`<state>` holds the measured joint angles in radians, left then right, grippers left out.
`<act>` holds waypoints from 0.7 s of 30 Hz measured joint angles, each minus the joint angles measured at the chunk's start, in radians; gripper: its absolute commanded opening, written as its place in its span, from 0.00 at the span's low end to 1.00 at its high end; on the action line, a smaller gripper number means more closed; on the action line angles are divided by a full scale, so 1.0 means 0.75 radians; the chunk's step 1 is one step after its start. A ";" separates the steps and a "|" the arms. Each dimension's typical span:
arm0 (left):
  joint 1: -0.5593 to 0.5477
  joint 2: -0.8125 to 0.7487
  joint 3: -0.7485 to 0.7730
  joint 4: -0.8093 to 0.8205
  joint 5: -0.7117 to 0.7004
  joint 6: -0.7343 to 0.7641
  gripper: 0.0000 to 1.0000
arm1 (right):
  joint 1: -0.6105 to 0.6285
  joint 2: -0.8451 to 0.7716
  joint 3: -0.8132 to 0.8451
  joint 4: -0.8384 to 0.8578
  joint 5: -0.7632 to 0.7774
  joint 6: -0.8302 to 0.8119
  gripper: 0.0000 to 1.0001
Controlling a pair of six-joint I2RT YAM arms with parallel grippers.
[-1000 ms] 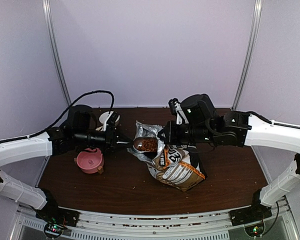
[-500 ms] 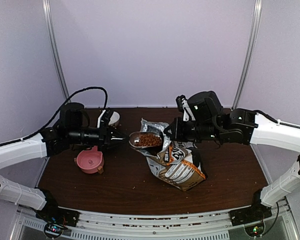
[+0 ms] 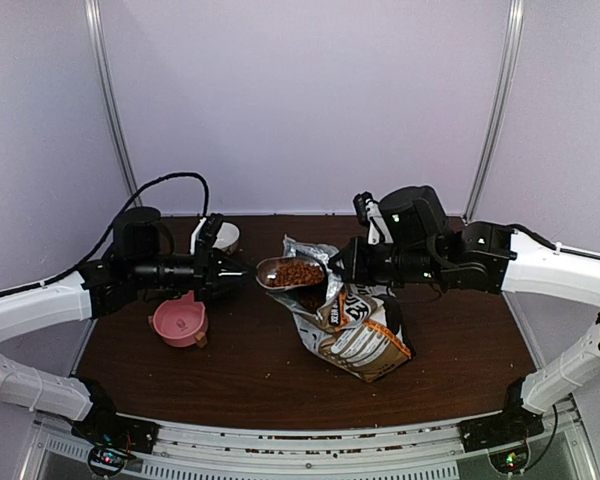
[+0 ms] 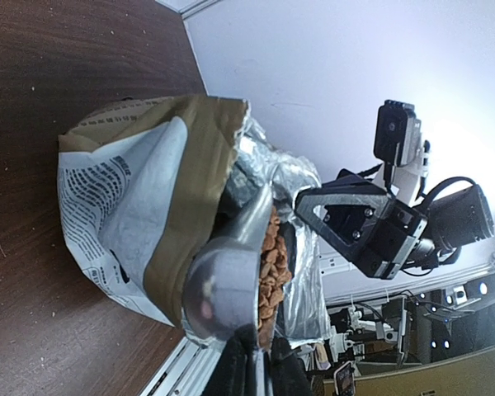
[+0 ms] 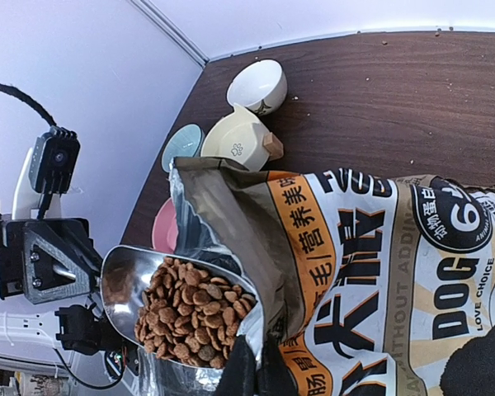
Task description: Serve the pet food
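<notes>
The pet food (image 3: 294,272) is a heap of brown kibble in a metal scoop (image 3: 276,272). My left gripper (image 3: 232,271) is shut on the scoop's handle and holds it level, above the table, at the mouth of the orange, black and white bag (image 3: 358,335). The left wrist view shows the scoop's underside (image 4: 227,280) with kibble (image 4: 272,262) at its rim, and my fingers (image 4: 290,381). My right gripper (image 3: 337,270) is shut on the bag's opened rim (image 5: 268,318) and holds it up. The right wrist view shows the filled scoop (image 5: 190,318) just left of the rim.
A pink bowl (image 3: 180,322) sits on the table below my left arm. A white bowl (image 5: 257,85), a cream bowl (image 5: 239,139) and a teal bowl (image 5: 181,145) stand at the back left. The bag's base rests on the table toward the front right.
The scoop of kibble has risen and drawn a little left out of the bag's mouth. My left gripper moved left with it. My right gripper still holds the rim.
</notes>
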<state>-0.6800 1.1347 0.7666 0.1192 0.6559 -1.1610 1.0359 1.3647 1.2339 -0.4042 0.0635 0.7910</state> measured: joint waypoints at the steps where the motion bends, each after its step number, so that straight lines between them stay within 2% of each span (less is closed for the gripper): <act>1: 0.001 0.000 -0.005 0.013 0.000 -0.007 0.00 | 0.000 0.000 -0.006 0.011 -0.005 0.001 0.00; 12: 0.008 -0.050 -0.051 0.100 0.003 -0.073 0.00 | -0.001 -0.023 -0.014 0.010 0.028 0.010 0.00; 16: 0.023 -0.078 -0.122 0.221 0.003 -0.155 0.00 | -0.001 -0.035 -0.014 -0.008 0.056 0.023 0.00; 21: 0.027 -0.080 -0.135 0.273 0.003 -0.209 0.00 | -0.003 -0.043 -0.014 -0.018 0.074 0.030 0.00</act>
<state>-0.6598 1.0744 0.6655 0.3241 0.6582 -1.3178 1.0336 1.3323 1.2232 -0.4179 0.1188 0.8131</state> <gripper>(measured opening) 0.108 0.020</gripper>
